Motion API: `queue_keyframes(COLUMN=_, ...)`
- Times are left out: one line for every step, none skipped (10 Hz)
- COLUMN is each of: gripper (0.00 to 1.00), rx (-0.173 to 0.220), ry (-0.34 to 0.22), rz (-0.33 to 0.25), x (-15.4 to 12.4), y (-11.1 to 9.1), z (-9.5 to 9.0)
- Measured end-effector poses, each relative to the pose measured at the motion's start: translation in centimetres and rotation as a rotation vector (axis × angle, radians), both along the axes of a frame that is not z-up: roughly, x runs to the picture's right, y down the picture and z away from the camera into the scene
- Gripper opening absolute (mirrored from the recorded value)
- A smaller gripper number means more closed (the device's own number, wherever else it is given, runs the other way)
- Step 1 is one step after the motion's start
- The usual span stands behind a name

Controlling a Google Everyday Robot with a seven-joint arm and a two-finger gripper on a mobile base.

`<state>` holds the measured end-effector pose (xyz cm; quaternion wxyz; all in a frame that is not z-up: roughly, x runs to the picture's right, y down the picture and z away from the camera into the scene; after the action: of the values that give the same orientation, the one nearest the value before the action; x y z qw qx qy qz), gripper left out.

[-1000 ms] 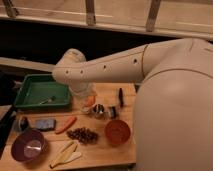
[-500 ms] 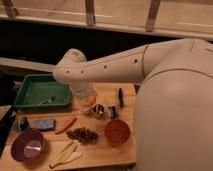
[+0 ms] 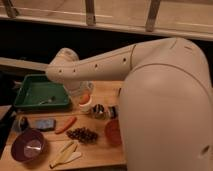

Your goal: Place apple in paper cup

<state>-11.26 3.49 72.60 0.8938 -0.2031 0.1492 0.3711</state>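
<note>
apple: orange-yellow, sits in paper cup mouth
gripper: at apple's 12 o'clock, arm-hidden, grip state: cannot tell

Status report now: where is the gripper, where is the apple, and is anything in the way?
Gripper low behind the cup, mostly hidden by the arm. Apple sits at the cup's rim. Chili and grapes lie in front, apart.

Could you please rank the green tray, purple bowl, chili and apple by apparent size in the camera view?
Green tray; purple bowl; chili; apple, partly hidden under the gripper.
</note>
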Motion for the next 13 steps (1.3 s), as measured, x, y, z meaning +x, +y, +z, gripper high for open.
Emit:
queue_keyframes(gripper=0.0, rx=0.012, ry=-0.016, rz=0.006, x=-1.4, y=-0.9, z=0.3)
queue_keyframes(gripper=0.0, rx=0.017, ry=-0.028, rz=0.014, x=-2.0, y=-1.4, z=0.4)
queue_keyframes(gripper=0.0, rx=0.017, ry=-0.048, rz=0.033, x=-2.3, y=-1.9, z=0.6)
queue_keyframes(gripper=0.0, rx=-0.002, ry=-0.066, rz=0.074, x=-1.9, y=-2.3, z=1.3)
queue_keyframes(gripper=0.0, rx=-0.017, ry=-0.071, rz=0.105, x=-1.7, y=-2.7, z=1.8)
queue_keyframes(gripper=0.0, rx=-0.037, ry=-0.078, rz=0.146, x=-1.9, y=-3.0, z=2.6)
queue_keyframes(gripper=0.03, rx=-0.053, ry=-0.077, rz=0.172, x=-2.3, y=-3.2, z=3.5)
queue_keyframes(gripper=0.12, rx=-0.071, ry=-0.065, rz=0.194, x=-2.1, y=-3.3, z=4.5)
queue_keyframes(gripper=0.2, rx=-0.085, ry=-0.056, rz=0.209, x=-2.0, y=-3.3, z=5.2)
queue_keyframes(gripper=0.32, rx=-0.103, ry=-0.044, rz=0.224, x=-2.0, y=-3.3, z=6.1)
queue_keyframes(gripper=0.42, rx=-0.12, ry=-0.035, rz=0.234, x=-2.1, y=-3.0, z=6.9)
queue_keyframes(gripper=0.5, rx=-0.133, ry=-0.027, rz=0.245, x=-1.8, y=-2.8, z=7.3)
queue_keyframes(gripper=0.62, rx=-0.144, ry=-0.015, rz=0.262, x=-1.2, y=-2.6, z=7.8)
